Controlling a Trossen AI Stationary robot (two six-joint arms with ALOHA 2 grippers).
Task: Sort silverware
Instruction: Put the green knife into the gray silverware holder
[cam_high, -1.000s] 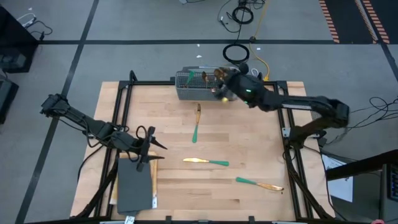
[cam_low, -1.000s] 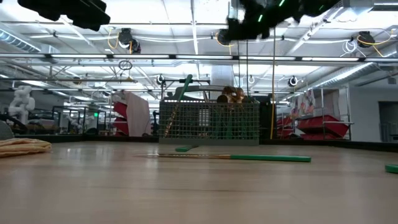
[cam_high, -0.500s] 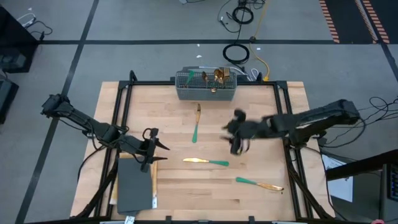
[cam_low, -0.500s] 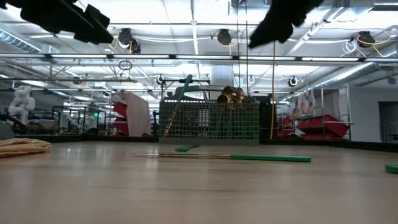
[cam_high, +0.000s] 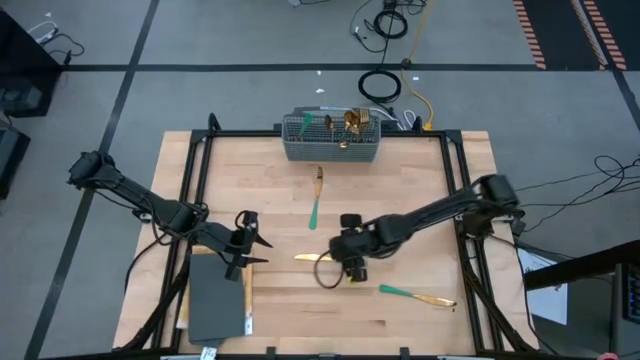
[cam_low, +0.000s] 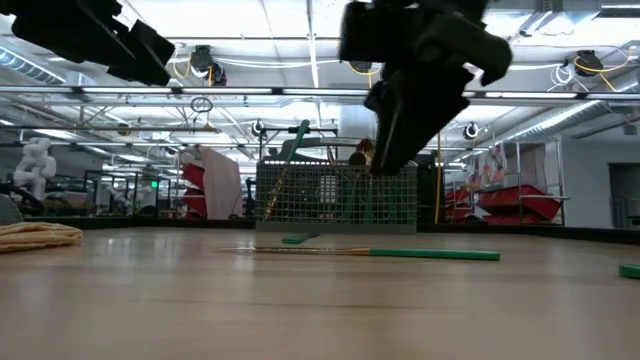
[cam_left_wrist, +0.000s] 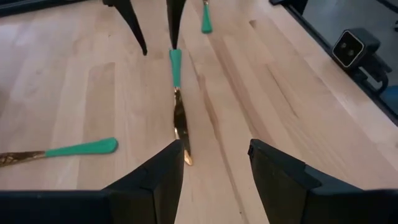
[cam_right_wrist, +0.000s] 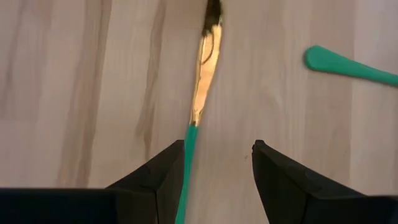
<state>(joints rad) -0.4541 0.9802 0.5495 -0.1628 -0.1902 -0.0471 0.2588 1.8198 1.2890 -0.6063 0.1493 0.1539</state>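
Right wrist view shows the right gripper (cam_right_wrist: 214, 168) open just above a knife (cam_right_wrist: 205, 74), teal handle beside one finger.

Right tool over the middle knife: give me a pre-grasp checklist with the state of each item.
1. Right tool open: ok, fingers apart in its wrist view.
2. Tool empty: ok, nothing between the fingers.
3. Tool above the knife: ok, it lies on the wood just ahead of the fingers, its teal handle running toward one finger.
4. Knife centred between the fingers: not ok, the handle sits to one side of the gap.
5. Neighbours clear: ok, the fork and the other piece lie apart from it.
6. Left tool out of the way: ok, open and at the table's left side.
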